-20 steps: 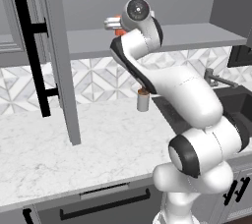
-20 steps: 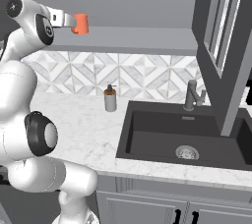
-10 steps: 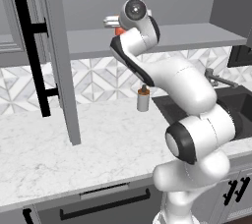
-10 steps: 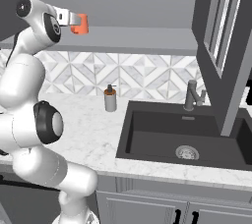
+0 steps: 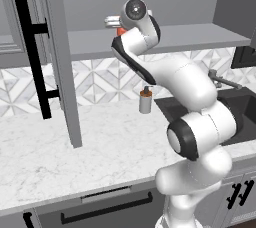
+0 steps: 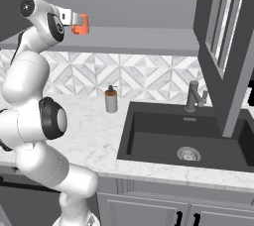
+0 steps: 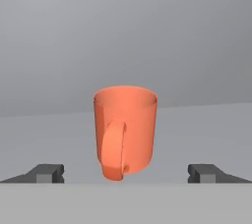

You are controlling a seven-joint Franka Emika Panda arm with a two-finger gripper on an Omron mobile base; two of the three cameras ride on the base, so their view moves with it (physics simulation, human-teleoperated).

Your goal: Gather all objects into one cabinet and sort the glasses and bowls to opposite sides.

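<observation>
Hand view: the pincer [image 7: 126,173] is released, its tips wide to either side of the orange cup [image 7: 125,130], which stands upright on the grey shelf [image 7: 206,129]. The step looks like the approach to grasp. Next: ease forward until the tips flank the cup, then clench.
</observation>
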